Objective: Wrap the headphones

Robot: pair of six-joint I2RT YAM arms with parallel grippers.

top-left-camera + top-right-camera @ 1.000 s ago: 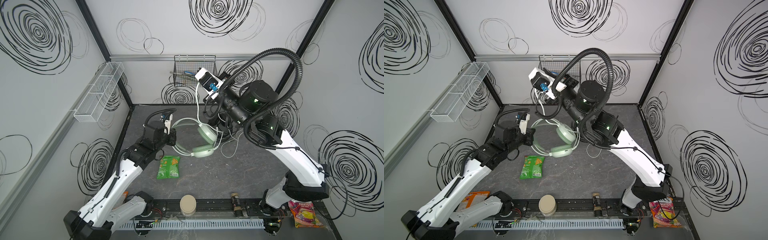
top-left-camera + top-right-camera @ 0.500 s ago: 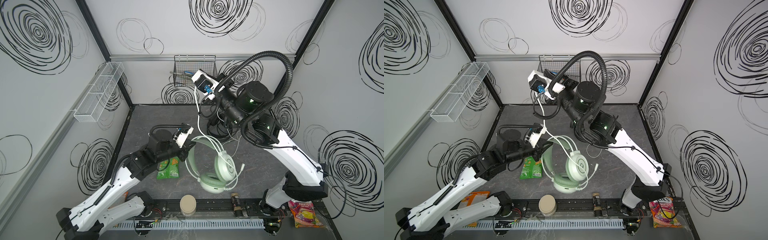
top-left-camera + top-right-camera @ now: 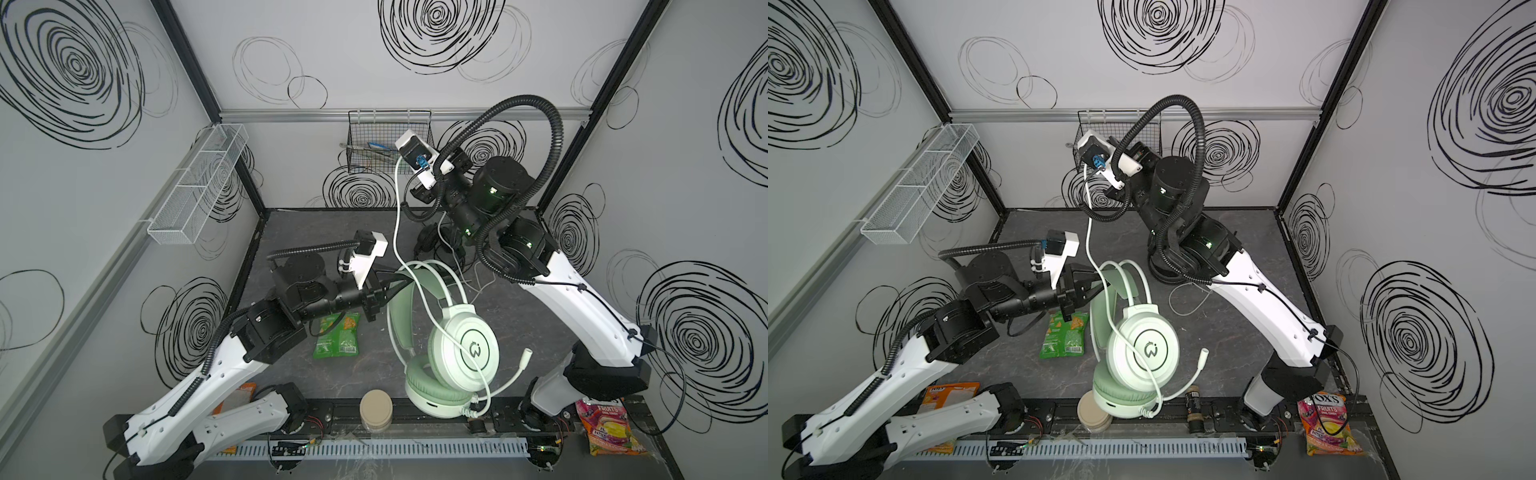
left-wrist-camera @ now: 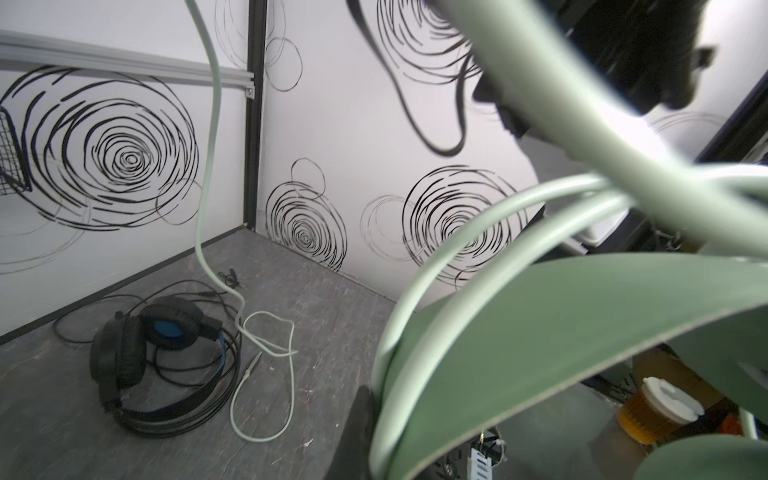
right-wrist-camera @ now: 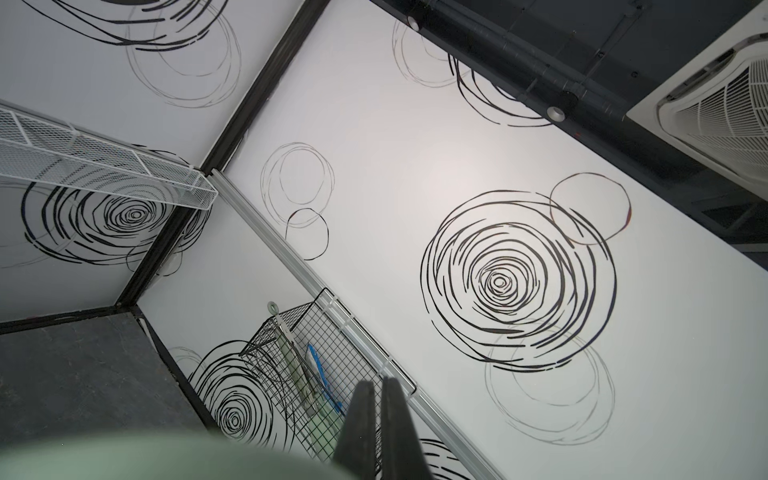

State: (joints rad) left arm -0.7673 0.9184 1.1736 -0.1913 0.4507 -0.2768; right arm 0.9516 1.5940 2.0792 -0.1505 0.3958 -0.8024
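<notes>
The left tool [image 3: 399, 284] was clenched on the headband [image 3: 395, 316] of the mint-green headset [image 3: 463, 349], which hung clear of the counter [image 3: 374, 361]. Its pale cable [image 3: 397, 199] ran lengthwise up and back to the high right tool [image 5: 376, 388], pinched shut on it. The black headset [image 4: 141, 349] lay below, nearer the right arm.

The mint-green headset [image 3: 463, 347] was suspended by its headband, earcups hanging low, one white cup face with a dark ring logo turned upward. Its pale cable [image 4: 212, 116] was drawn upward. The black headset [image 4: 137, 349], blue-lined, was laid on the table [image 4: 62, 415] amid its looped black cable [image 4: 187, 419].
</notes>
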